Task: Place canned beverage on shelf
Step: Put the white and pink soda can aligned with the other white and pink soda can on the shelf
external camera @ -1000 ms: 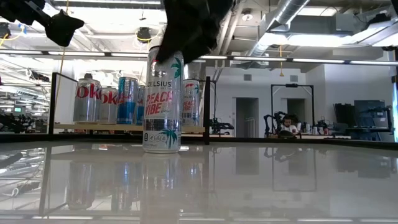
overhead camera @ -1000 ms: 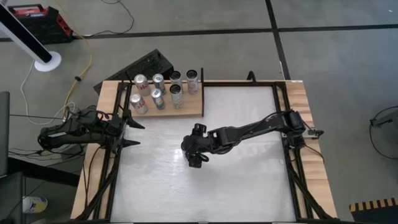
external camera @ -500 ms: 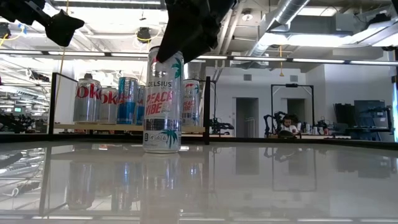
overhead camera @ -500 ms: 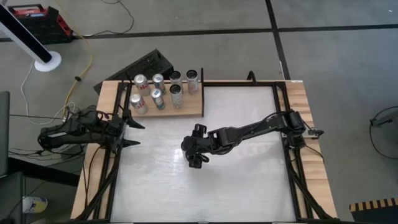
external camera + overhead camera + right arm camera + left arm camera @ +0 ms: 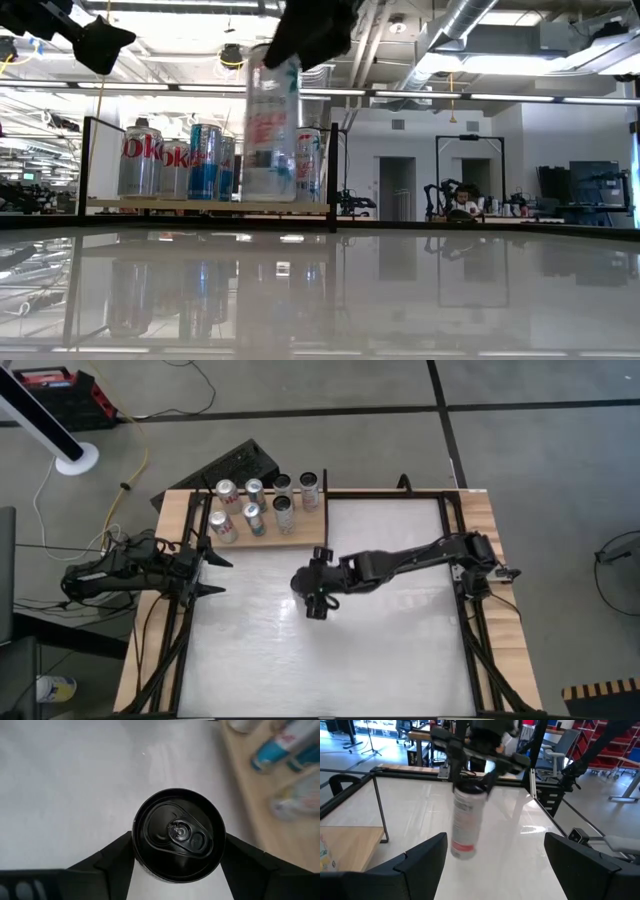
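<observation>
7 cans [image 5: 258, 503] on shelf [image 5: 309, 532] beside glossy white tabletop [image 5: 400, 650]

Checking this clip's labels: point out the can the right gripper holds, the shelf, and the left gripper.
Held can [image 5: 270, 130], low view, middle of its printed side.
Shelf [image 5: 305, 532], high view, bare wood near its right end.
Left gripper [image 5: 215, 574], high view, midway between its open fingertips.
Right gripper [image 5: 175, 851], right wrist view, at the can's top.

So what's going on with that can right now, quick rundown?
Right claw shut on the can, lifted off the table. Left claw open, waiting at the table's left edge. Shelf holds seven cans; its right end is free.
</observation>
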Tool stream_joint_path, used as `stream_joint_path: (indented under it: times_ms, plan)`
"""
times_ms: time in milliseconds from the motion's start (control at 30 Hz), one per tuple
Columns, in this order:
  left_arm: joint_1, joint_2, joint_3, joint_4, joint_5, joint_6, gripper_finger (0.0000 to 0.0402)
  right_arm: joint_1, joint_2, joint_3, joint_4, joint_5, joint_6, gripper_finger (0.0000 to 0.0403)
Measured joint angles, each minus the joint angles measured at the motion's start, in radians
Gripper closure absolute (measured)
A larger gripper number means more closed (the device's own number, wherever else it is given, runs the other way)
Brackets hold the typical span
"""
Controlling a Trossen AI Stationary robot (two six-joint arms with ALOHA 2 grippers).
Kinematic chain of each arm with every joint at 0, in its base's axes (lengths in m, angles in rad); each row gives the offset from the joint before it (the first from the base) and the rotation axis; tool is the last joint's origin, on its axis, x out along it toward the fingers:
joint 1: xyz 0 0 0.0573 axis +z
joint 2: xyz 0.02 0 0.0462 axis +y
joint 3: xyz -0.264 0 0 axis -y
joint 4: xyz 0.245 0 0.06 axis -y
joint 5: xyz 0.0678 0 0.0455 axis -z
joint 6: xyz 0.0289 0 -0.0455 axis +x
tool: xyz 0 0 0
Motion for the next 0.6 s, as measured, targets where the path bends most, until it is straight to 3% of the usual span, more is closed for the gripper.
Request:
stream_joint_path:
  times_ms: [600]
  plan:
    - [0.0, 0.0, 0.0, -0.001, -0.006, 0.0, 0.0084, -0.304, -0.015, 0.07, -0.047, -0.193, -0.225, 0.0129]
